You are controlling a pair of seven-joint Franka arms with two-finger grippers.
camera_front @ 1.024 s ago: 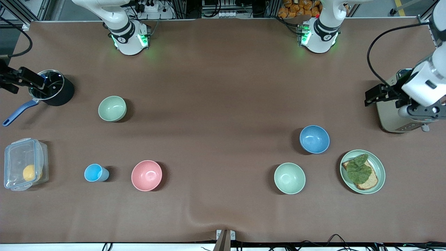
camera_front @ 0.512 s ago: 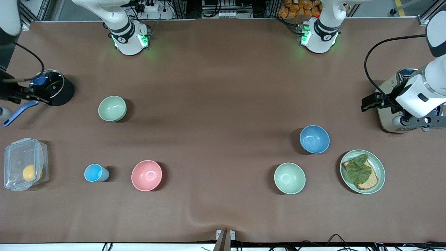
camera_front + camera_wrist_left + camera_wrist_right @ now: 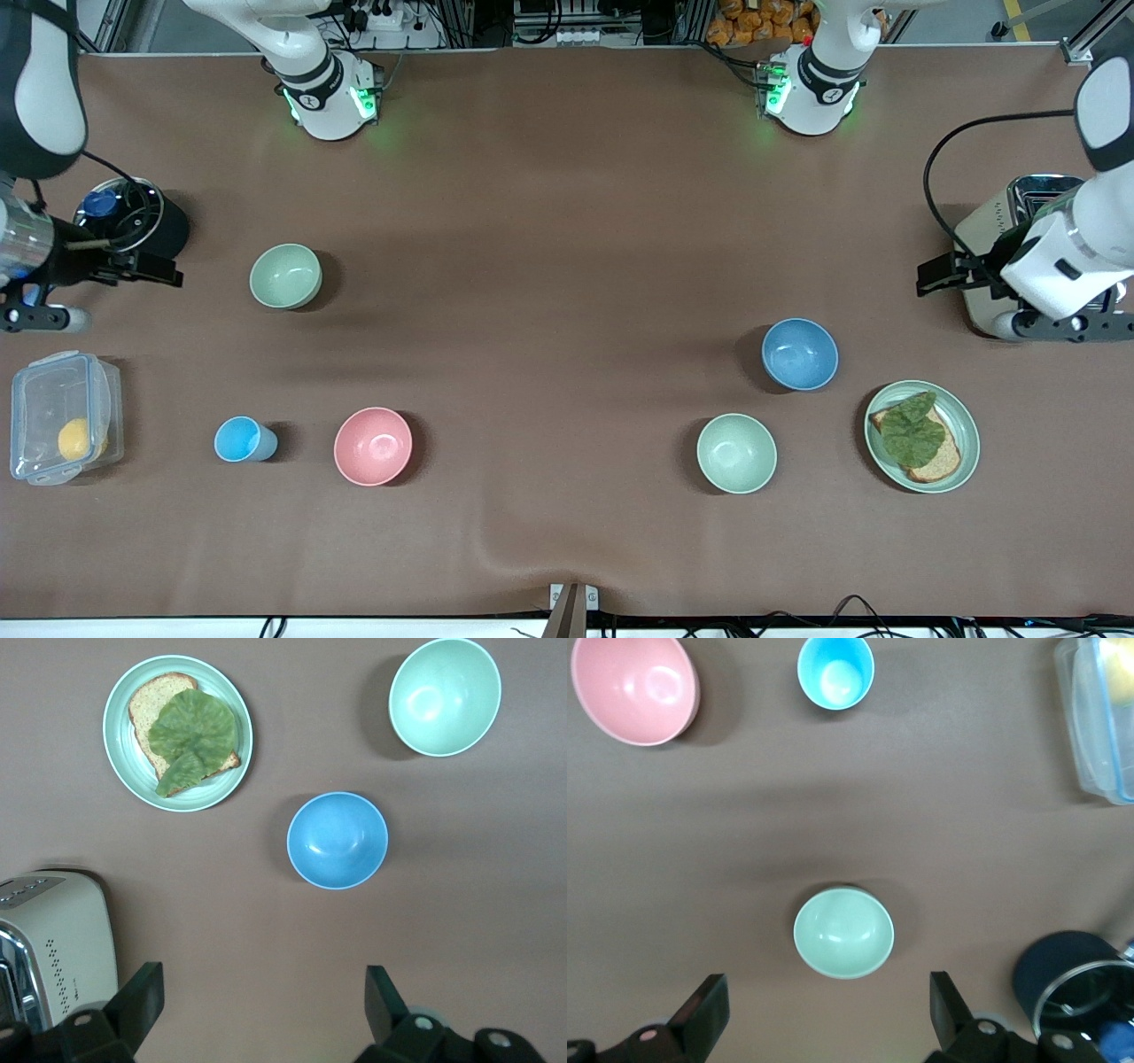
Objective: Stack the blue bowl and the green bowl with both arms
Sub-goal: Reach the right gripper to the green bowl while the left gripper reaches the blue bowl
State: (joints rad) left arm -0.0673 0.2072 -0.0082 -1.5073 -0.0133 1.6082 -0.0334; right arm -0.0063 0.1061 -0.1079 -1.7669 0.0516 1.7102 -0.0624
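The blue bowl (image 3: 800, 354) stands upright toward the left arm's end of the table; it also shows in the left wrist view (image 3: 337, 840). One green bowl (image 3: 736, 453) sits nearer the front camera beside it (image 3: 445, 695). A second green bowl (image 3: 285, 276) sits toward the right arm's end (image 3: 843, 932). My left gripper (image 3: 952, 273) is open and empty in the air over the toaster's edge (image 3: 263, 988). My right gripper (image 3: 142, 266) is open and empty in the air beside the pot (image 3: 827, 997).
A green plate (image 3: 961, 461) with bread and a leaf lies by the blue bowl. A toaster (image 3: 983, 301) stands under the left arm. A black pot (image 3: 168, 232), a pink bowl (image 3: 373, 446), a light-blue cup (image 3: 239, 439) and a clear box (image 3: 58, 430) are at the right arm's end.
The right gripper has swung from over the pot toward the nearby green bowl. The left gripper has shifted a little nearer the blue bowl. No bowl has moved.
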